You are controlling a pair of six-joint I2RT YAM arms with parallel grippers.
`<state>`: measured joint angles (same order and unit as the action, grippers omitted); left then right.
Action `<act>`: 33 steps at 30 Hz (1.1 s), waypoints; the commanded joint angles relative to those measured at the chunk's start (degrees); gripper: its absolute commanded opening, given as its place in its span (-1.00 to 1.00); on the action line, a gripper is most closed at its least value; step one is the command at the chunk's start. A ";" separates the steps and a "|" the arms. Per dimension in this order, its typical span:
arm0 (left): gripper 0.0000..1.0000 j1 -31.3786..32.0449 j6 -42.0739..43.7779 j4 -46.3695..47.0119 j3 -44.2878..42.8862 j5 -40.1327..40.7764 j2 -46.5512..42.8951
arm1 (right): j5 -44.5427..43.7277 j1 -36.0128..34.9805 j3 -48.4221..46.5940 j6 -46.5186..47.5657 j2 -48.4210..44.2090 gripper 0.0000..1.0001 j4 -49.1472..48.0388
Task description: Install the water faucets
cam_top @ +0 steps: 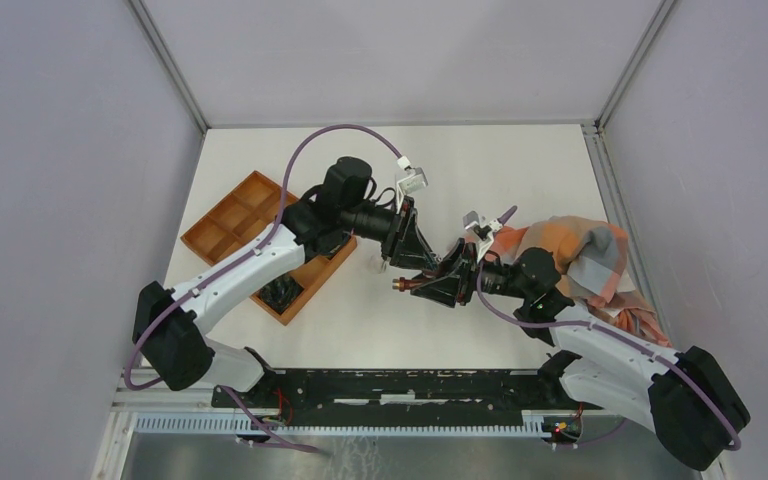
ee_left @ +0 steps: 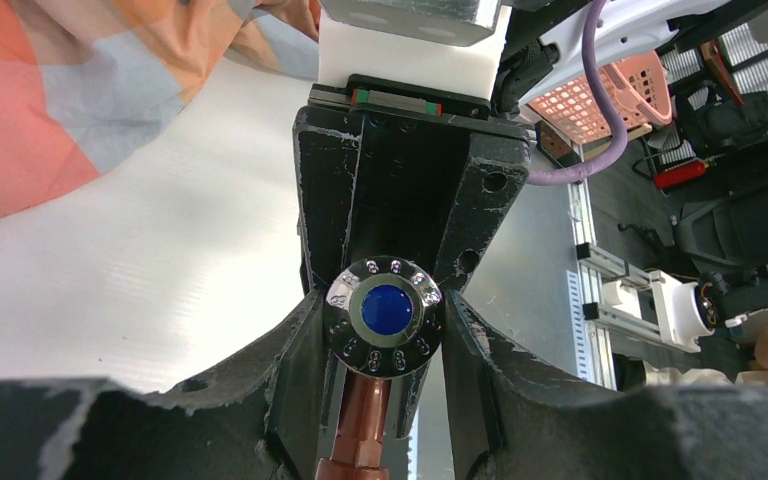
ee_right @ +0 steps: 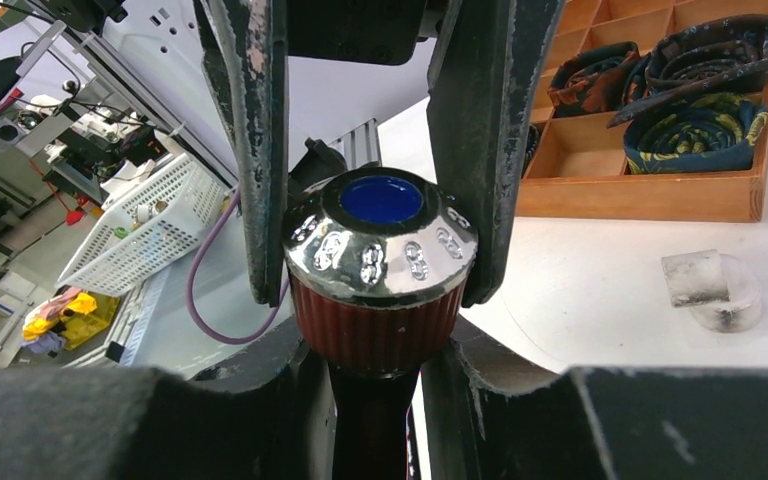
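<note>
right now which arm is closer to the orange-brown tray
Left. The left arm crosses over the tray; the right arm comes in from the opposite side, by the plaid cloth.

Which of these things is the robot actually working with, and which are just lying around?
On the job: tap; its blue-marked knob; right gripper holding the tap; left gripper closed around the knob.

Lying about: wooden tray; rolled ties in it; checked cloth; clear plastic piece.
</note>
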<state>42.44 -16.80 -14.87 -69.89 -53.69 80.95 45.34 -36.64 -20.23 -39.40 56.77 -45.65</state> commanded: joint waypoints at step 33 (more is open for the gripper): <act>0.78 -1.91 -8.32 -15.00 4.82 58.25 6.65 | -51.80 0.62 -2.66 20.04 -20.09 -1.00 41.52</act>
<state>40.51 -24.12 -31.42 -63.02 0.27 85.38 -5.21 -36.10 -19.53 -20.03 36.56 -2.72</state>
